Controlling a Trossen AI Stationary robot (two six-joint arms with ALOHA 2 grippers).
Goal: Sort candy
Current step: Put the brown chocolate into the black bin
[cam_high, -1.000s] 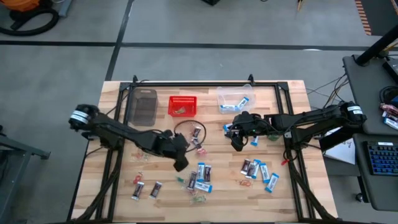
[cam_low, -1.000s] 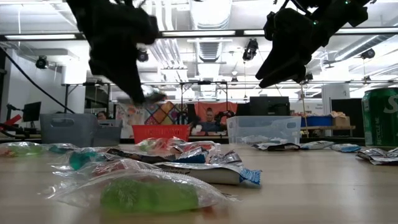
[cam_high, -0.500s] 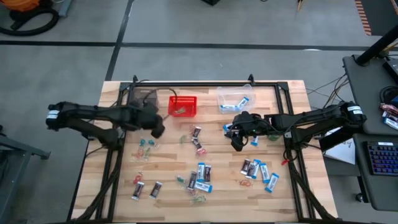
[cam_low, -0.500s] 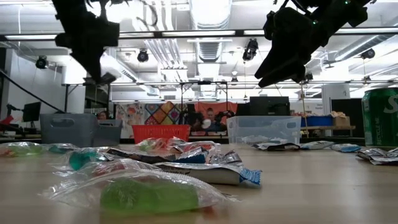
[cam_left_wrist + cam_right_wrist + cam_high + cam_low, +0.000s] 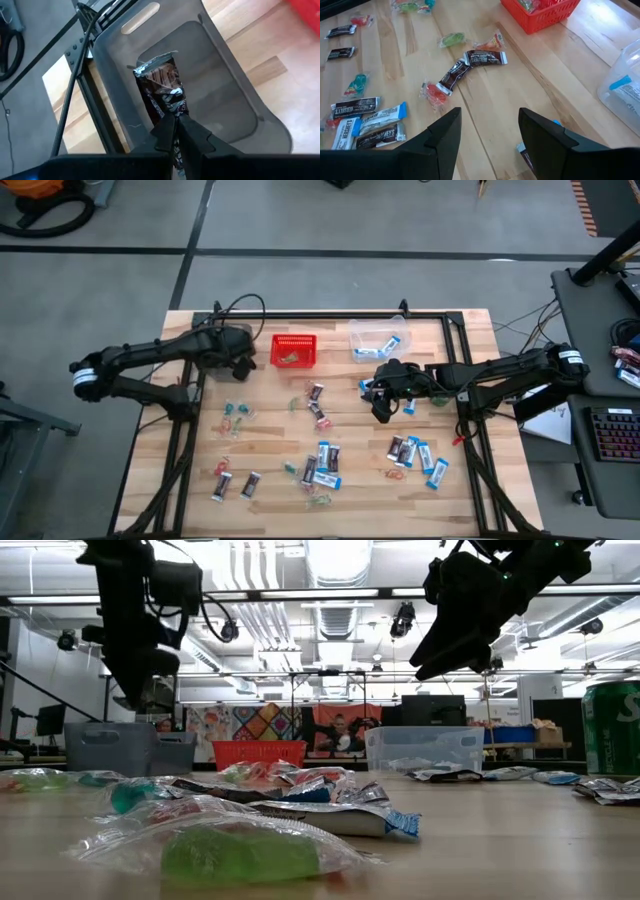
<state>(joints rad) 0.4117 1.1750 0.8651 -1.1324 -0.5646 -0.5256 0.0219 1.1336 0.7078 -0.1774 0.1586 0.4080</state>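
The left pincer (image 5: 176, 122) is hanging above the grey bin (image 5: 220, 85) at the far left of the counter (image 5: 470, 490), its fingers pressed together on a dark brown mini bar (image 5: 162, 90). The bar is projecting forward from between the fingertips, its torn silver end pointing over the bin's floor; whether it is touching the bin cannot be told. In the high view the same pincer (image 5: 238, 363) is sitting over that bin (image 5: 228, 340), just beside the red mesh basket (image 5: 294, 349).

The right pincer (image 5: 487, 132) is hovering over the middle right of the counter with its fingers standing wide apart and nothing between them. Ahead of it, apart from the fingertips, two brown bars (image 5: 470, 65) are lying end to end on the wood, with a red twist-wrapped piece (image 5: 434, 94) near them. In the high view this pincer (image 5: 381, 406) is waiting near a blue-and-white packet (image 5: 409, 408), short of the clear bin (image 5: 378, 338).

The remaining candy (image 5: 322, 465) is lying scattered across the near half of the counter.
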